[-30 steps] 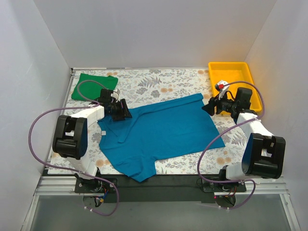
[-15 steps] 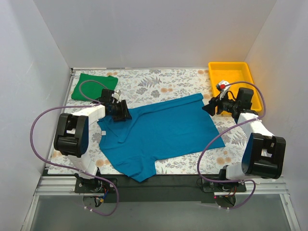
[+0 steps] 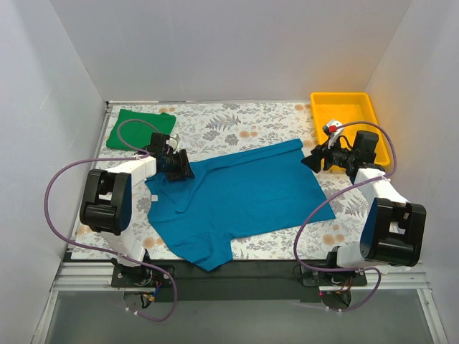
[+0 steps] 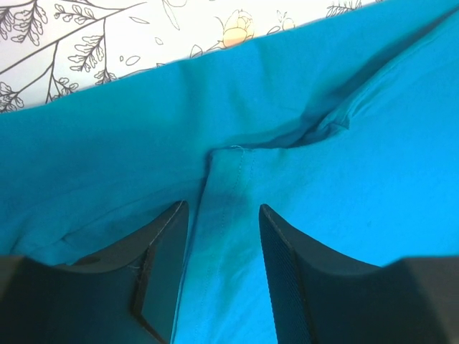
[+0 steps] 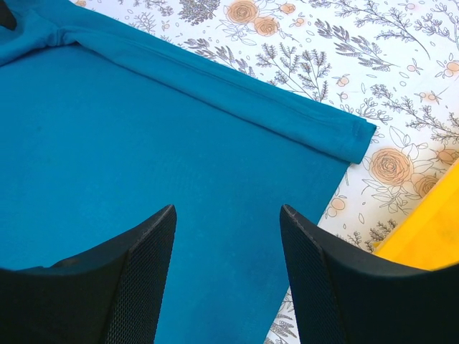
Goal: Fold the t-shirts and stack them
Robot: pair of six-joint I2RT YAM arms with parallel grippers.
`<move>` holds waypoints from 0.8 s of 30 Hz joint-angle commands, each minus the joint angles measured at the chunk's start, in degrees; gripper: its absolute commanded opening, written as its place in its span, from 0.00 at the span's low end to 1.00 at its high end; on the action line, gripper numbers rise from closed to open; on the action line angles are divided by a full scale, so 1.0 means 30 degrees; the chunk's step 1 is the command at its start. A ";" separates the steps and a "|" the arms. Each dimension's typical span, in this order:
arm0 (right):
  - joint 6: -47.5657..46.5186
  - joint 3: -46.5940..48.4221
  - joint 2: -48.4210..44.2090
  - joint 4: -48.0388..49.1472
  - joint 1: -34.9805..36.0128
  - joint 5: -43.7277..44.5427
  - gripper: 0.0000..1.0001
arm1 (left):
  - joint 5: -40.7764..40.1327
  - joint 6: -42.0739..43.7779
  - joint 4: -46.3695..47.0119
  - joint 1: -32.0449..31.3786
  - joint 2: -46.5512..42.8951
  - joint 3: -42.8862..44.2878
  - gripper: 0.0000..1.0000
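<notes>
"Two shirts? Where are they?"
"The blue shirt [image 3: 240,197] lies spread out in the middle of the flowery table [image 3: 237,125]. The green shirt [image 3: 140,127] is in the far left corner."
"And the claws?"
"The left claw [image 4: 221,211] is apart at the blue shirt's left side. The right claw [image 5: 228,215] is apart too, over its right side."

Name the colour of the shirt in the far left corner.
That shirt is bright green; top external shows it best.
</notes>
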 commanded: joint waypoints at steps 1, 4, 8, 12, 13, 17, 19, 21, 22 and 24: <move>0.0184 -0.0184 -0.0198 0.0008 -0.0203 -0.0552 0.67 | 0.0131 0.0358 -0.0196 -0.0079 -0.0694 -0.0175 0.42; 0.0184 -0.0184 -0.0197 0.0008 -0.0261 -0.0582 0.67 | 0.0190 0.0416 -0.0197 -0.0080 -0.0693 -0.0204 0.40; 0.0213 -0.0184 -0.0168 0.0009 -0.0349 -0.0640 0.67 | 0.0599 0.0416 -0.0168 -0.0138 -0.0810 -0.0262 0.34; 0.0272 -0.0155 -0.0139 0.0009 -0.0408 -0.0699 0.67 | 0.1038 0.0504 -0.0197 -0.0226 -0.0928 -0.0321 0.30; 0.0272 -0.0155 -0.0139 0.0009 -0.0408 -0.0757 0.67 | 0.1126 0.0533 -0.0197 -0.0226 -0.0957 -0.0321 0.30; 0.0330 -0.0155 -0.0168 0.0009 -0.0496 -0.0787 0.67 | 0.1419 0.0562 -0.0197 -0.0255 -0.0898 -0.0497 0.28; 0.0360 -0.0155 -0.0168 0.0038 -0.0554 -0.0845 0.67 | 0.1362 0.0592 -0.0168 -0.0285 -0.0898 -0.0526 0.28; 0.0389 -0.0155 -0.0168 0.0038 -0.0613 -0.0904 0.67 | 0.0749 0.0563 -0.0197 -0.0285 -0.1189 -0.0555 0.29; 0.0389 -0.0184 -0.0168 0.0038 -0.0613 -0.0933 0.67 | 0.0311 0.0389 -0.0168 -0.0285 -0.1365 -0.0584 0.31; 0.0389 -0.0155 -0.0168 0.0038 -0.0671 -0.0992 0.67 | -0.0978 0.0358 -0.0109 -0.0285 -0.1949 -0.0672 0.35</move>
